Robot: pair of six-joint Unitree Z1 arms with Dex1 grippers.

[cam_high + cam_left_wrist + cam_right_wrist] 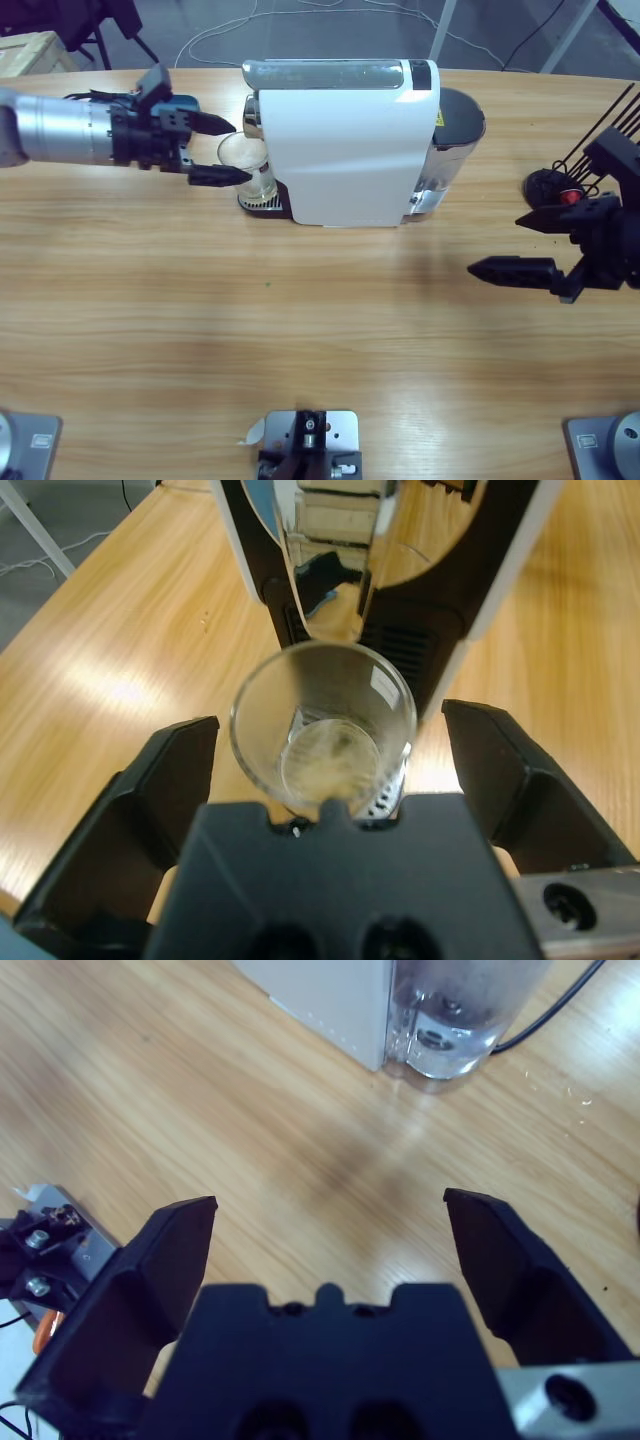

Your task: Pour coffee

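Note:
A small clear tumbler [245, 165] stands on the drip tray of the white coffee machine [350, 150], under its chrome spout [330, 570]. At the tumbler's bottom lies a thin layer of pale tan coffee [330, 765]. My left gripper [236, 152] comes in from the left and is open, one jaw on each side of the tumbler [322, 695] with small gaps showing. Far to the right, my right gripper [496, 244] hangs open over bare wood [330, 1205], with nothing between its jaws.
The machine's clear water tank [455, 125] sits at its right end, also seen in the right wrist view [460, 1010] with a black cable [550, 1010]. A black wire stand [610, 130] with a small red item [570, 196] is at the right edge.

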